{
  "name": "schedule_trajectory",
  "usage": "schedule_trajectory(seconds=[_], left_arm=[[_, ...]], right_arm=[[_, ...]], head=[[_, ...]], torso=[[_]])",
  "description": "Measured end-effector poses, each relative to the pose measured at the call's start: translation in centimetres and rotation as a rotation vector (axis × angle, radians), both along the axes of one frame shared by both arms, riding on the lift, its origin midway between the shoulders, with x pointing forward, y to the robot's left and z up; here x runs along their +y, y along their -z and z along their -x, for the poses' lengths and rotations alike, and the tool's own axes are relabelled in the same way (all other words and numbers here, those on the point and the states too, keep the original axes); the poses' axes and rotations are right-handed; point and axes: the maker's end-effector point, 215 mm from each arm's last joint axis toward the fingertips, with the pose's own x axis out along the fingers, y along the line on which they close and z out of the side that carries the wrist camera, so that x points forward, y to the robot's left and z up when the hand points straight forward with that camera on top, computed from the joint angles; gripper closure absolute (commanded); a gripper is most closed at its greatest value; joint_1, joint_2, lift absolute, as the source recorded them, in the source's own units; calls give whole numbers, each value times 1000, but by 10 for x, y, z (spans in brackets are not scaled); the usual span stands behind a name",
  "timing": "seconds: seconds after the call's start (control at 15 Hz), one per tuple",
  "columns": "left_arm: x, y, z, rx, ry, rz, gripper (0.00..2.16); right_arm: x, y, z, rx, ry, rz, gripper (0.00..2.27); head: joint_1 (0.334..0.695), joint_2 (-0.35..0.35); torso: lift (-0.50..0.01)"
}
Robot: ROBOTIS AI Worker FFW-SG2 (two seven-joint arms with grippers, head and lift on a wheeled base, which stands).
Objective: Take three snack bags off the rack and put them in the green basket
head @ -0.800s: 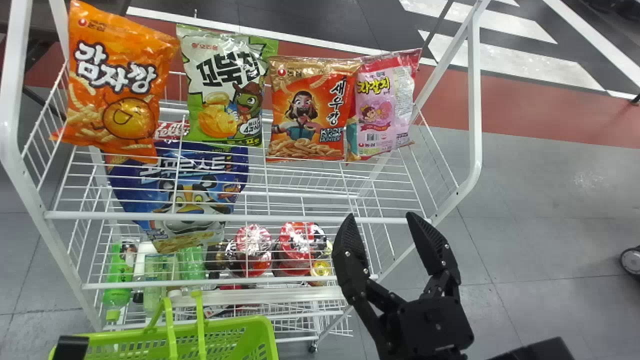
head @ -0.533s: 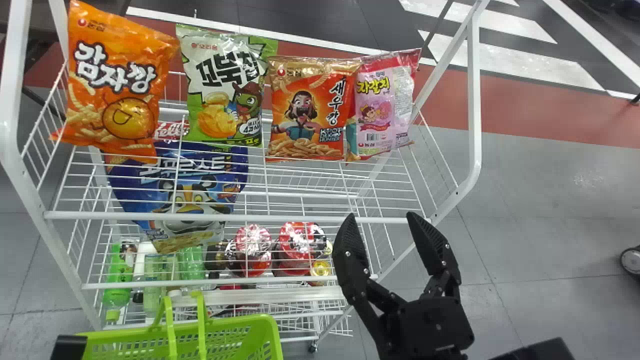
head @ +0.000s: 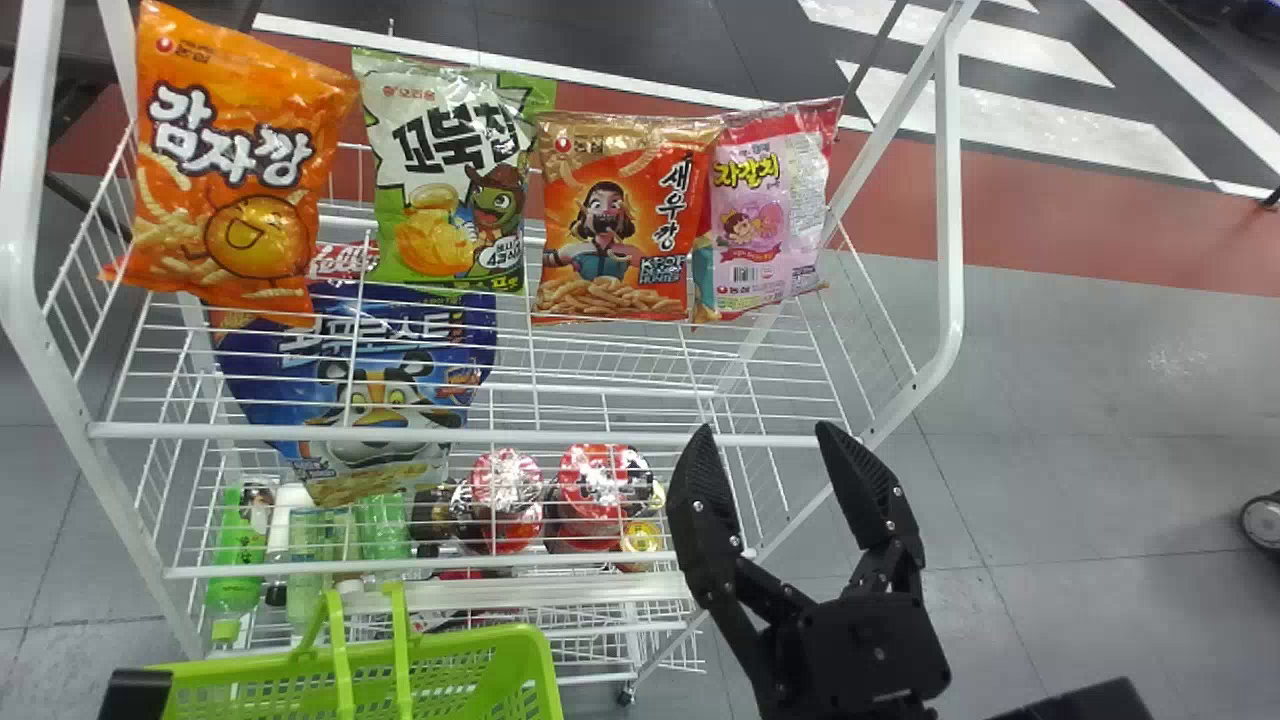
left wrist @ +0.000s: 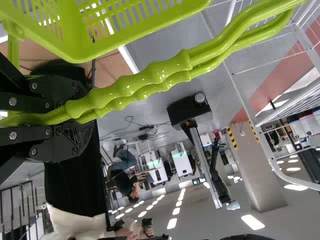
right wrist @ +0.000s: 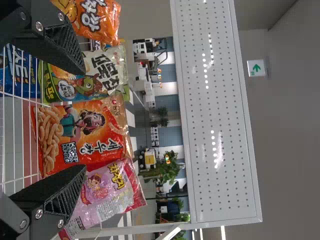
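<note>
Slight shift of green basket (head: 500, 636)

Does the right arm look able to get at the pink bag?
Probably yes: the right gripper is open and nothing stands before the pink bag, though another bag crowds it.

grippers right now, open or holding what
Left gripper: closed on the green basket's handles.
Right gripper: open, holding nothing.
</note>
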Motion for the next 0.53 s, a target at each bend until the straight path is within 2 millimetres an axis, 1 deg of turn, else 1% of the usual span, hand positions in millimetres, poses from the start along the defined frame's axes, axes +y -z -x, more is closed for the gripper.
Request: schedule_trajectory(seconds=[0.13, 0.2, 0.27, 0.33, 0.4, 0.47, 0.53], left_arm=[[-2, 0, 3, 6, 1, 6, 1774], [-4, -1, 6, 9, 3, 10, 1774], [-6, -2, 7, 11, 6, 14, 1774], [-7, -2, 8, 11, 9, 16, 1774], [-8, -2, 9, 11, 12, 16, 1774], [-9, -3, 10, 15, 15, 18, 1774], [-9, -5, 12, 19, 20, 24, 1774]], right_arm=[[1, 4, -3, 2, -6, 6, 164], [2, 5, -8, -3, -14, 10, 164], [5, 6, -16, -4, -22, 13, 167], [11, 5, -28, -5, -33, 13, 167], [21, 5, -43, -1, -51, 13, 167], [34, 7, -59, 15, -74, 16, 167], [55, 13, -80, 42, -114, 22, 164]], head=[[695, -350], [695, -350], [695, -350], [695, -350], [695, -350], [695, -350], [695, -350]], torso=[[-26], [-26], [-26], [-26], [-26], [-26], [-26]])
